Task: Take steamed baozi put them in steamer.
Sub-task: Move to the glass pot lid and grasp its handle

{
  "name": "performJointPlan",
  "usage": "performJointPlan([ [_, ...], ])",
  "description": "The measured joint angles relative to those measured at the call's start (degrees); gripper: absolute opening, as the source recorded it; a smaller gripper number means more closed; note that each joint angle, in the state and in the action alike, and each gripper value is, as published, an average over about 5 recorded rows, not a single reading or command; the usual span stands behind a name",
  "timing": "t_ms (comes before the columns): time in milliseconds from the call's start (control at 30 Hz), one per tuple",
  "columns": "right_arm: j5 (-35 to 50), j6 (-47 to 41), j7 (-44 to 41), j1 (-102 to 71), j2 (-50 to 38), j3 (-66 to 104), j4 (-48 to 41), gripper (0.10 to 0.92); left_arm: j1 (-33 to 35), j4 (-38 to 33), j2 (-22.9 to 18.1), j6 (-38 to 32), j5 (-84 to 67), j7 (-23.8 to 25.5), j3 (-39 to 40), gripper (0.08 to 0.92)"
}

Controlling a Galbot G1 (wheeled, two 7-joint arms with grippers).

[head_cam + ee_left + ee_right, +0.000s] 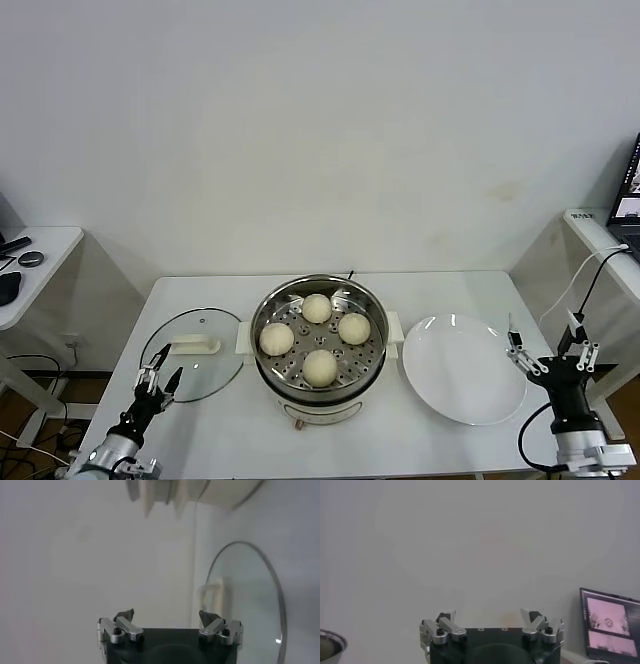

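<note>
A white worktop (210, 420) stands against a plain white wall (320, 120), and on its middle sits the steamer (318, 345), a shiny round steel pot on a white base with white side handles. All four steamed baozi (318, 367) lie on its perforated tray, spaced around it and apart from one another: one at the back, one on the robot's left, one on its right and one at the front. A black cable runs off behind the pot.

Just to the steamer's left lies a round glass lid (195, 353) with a white handle, flat on the worktop. To the right lies a flat white plate (462, 382), bare.

The left gripper (160, 380) hovers at the front left of the worktop, at the lid's near edge, its fingers spread wide and holding nothing. The right gripper (545, 352) is at the worktop's right edge, beside the plate, its fingers likewise wide and empty.

Off to the left a second white table (40, 265) carries a few dark objects. At the far right another white surface holds a laptop (628, 195) with its screen lit, and cables hang below it.
</note>
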Motion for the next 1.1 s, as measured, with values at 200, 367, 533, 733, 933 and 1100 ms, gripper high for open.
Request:
performJointPlan([
  [200,-0.9,0.3,-0.1,-1.2,1.1,-0.4,0.8,0.823,-5.9,5.3,0.8,-0.9,2.7,-0.3,2.1,0.823],
  [367,-1.5,0.3,-0.2,-2.1,1.7,-0.8,1.6,0.823,-10.1,9.9,0.7,-1.4,4.3,-0.1,3.4,0.823],
  [533,-1.9,0.5,-0.3,-2.9,2.0,-1.0,2.1,0.823,-13.4,13.6,0.6,-1.7,5.8,-0.3,4.1,0.823],
  [733,-2.3,0.8,-0.4,-3.5,2.3,-1.4,2.2,0.823,-16.5,17.3,0.7,-2.0,6.9,-0.5,4.8,0.823],
  [933,-2.6,0.9,-0.4,-3.7,2.5,-1.7,2.2,0.823,-19.3,20.0,0.3,-2.3,7.7,-0.7,5.4,0.823],
  [1100,-2.9,0.8,-0.6,-3.8,2.7,-2.0,2.2,0.823,-21.2,21.5,0.0,-2.4,8.2,-0.4,5.9,0.773],
])
